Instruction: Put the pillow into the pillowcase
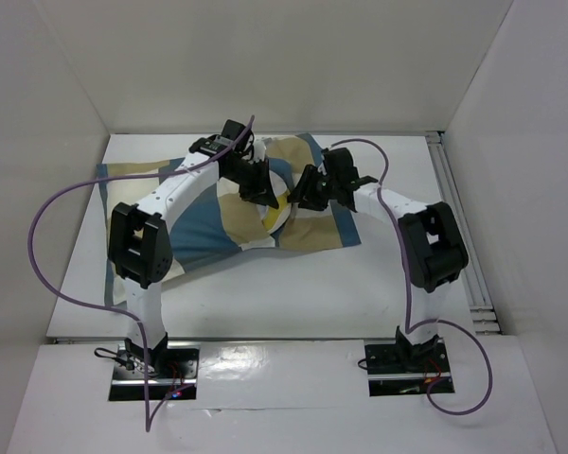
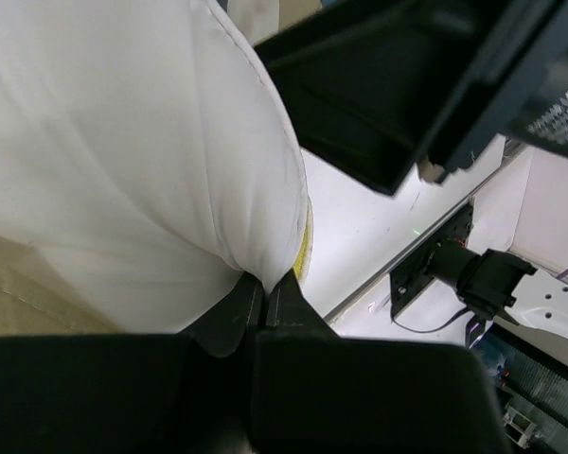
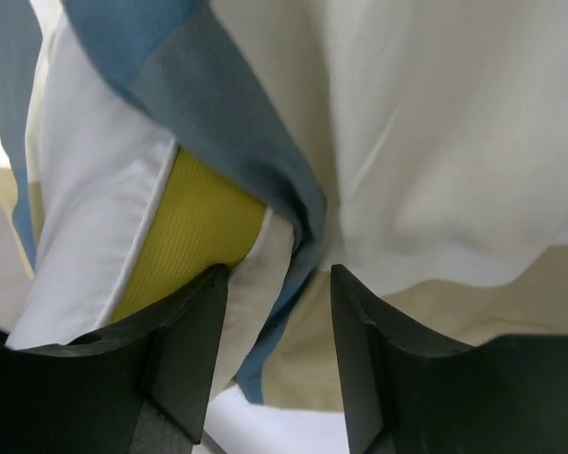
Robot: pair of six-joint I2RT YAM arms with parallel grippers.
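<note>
- Two grippers were found together at the mouth of the pillowcase (image 1: 194, 236), which lay spread on the table (image 1: 265, 298) near its middle.
- The left gripper (image 2: 265, 284) was seen pressed together, pinching a fold of the white cover of the pillow (image 2: 123, 142) just beside the yellow piped band (image 2: 306, 241).
- The right gripper (image 3: 279, 279) was seen spread, with one finger on either side of the blue hem (image 3: 265, 161) of the pillowcase. The yellow piped band and some white fabric also lay in the gap, and nothing was clamped yet.
- The pillow was judged to lie partly inside the checked cover, with a corner exposed at the opening. How much was inside could not be told.
- For the step to be done well, only the blue hem should be taken by the right gripper, and the pillow fabric beside it left free.
- The hem could then be drawn over the exposed corner while the pillow is held firm by the left gripper, so that the two are not dragged along together.
- No brand, label or writing could be read in any view.
</note>
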